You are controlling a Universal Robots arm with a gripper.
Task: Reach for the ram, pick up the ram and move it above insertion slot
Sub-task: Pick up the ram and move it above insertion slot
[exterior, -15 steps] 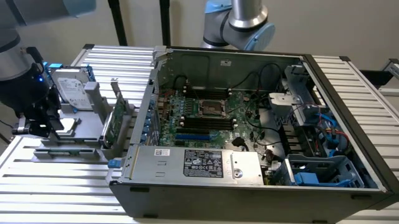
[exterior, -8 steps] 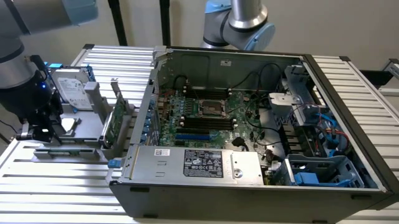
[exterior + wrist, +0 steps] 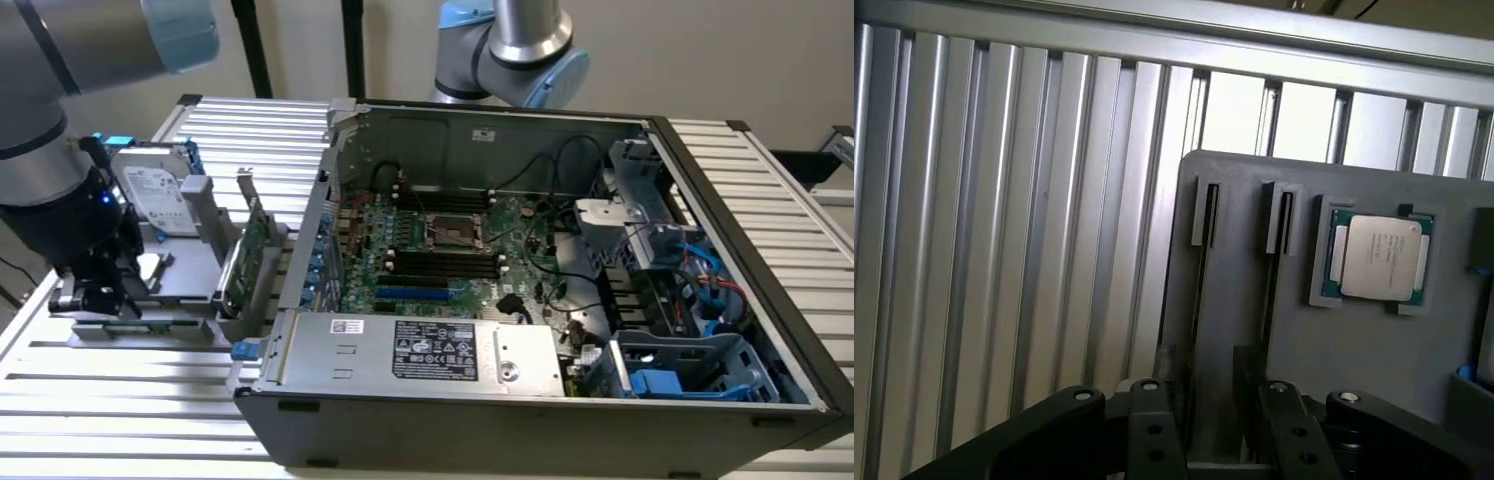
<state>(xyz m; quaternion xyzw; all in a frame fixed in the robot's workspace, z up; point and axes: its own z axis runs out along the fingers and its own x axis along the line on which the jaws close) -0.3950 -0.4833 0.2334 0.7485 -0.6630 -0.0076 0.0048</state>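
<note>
My gripper (image 3: pixel 83 300) hangs low over the front left end of the grey parts holder (image 3: pixel 187 290) on the exterior view's left. The ram (image 3: pixel 140 326) is a thin greenish strip standing on edge along the holder's front. In the wrist view the ram (image 3: pixel 1197 300) shows edge-on as a dark line in a holder slot. It runs down between my two black fingers (image 3: pixel 1152 425), which stand apart on either side of it. My gripper (image 3: pixel 1214 392) is open. The black memory slots (image 3: pixel 447 262) lie on the motherboard inside the open computer case.
A silver hard drive (image 3: pixel 154 190) and an upright green expansion card (image 3: pixel 247 262) stand on the holder. A processor chip (image 3: pixel 1379 258) sits in a holder pocket. The case wall (image 3: pixel 314 240) rises beside the holder. A second arm (image 3: pixel 514 45) stands behind the case.
</note>
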